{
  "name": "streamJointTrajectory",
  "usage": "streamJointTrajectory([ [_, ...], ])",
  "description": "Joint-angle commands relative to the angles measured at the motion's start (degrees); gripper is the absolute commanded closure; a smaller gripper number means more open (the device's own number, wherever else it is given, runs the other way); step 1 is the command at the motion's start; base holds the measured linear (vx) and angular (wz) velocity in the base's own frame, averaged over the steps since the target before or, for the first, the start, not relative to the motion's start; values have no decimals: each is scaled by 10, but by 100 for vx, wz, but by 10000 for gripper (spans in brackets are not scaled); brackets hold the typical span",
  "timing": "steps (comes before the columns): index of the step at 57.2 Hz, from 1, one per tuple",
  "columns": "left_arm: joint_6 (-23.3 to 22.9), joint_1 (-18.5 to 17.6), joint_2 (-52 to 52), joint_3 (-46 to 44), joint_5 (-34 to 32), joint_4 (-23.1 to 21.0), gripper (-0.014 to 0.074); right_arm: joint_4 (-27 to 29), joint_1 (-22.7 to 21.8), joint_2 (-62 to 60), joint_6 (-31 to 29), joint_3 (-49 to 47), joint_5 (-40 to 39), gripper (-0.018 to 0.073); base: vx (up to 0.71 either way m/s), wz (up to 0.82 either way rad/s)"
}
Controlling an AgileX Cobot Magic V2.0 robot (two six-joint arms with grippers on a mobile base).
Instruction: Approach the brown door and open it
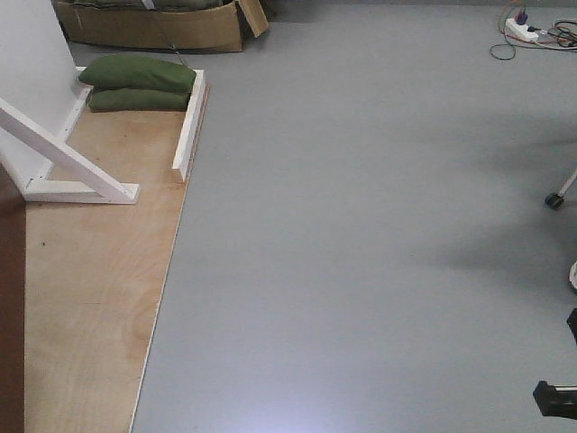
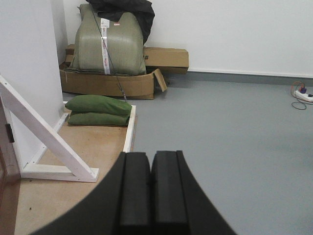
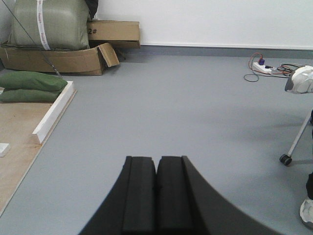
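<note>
The brown door [image 1: 11, 307] shows only as a dark reddish strip at the far left edge of the front view. In the left wrist view it is a sliver in the lower left corner, beside the white diagonal brace [image 2: 46, 139]. It stands on the plywood platform [image 1: 90, 289], and I cannot see a handle or lock plate from here.

Both arms are idle. The left gripper [image 2: 150, 161] has its pads pressed together with nothing between them, and the right gripper [image 3: 156, 164] is clenched the same way, also empty.

I judge we are in the approach step, with the base pointed at open grey floor [image 1: 361, 225] rather than at the door. To do this well I would turn the base toward the left of the frame until the door face and its handle sit centred in the front view, and only then close in. I would come at it square, keep off the platform's raised white edge beam [image 1: 189, 122] and the green sandbags [image 1: 140, 81], and part the fingers of whichever arm ends up nearer the handle before reaching.
</note>
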Motion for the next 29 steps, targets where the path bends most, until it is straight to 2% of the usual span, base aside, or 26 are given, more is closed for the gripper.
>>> streamJointTrajectory([
  [1,-3,-1,-7,-13,-45,0,600,-4,0,-8,-3,2,-41,559,3,0],
  [29,-3,-1,-7,-13,-45,1,600,-4,0,-8,-3,2,-41,559,0,0],
])
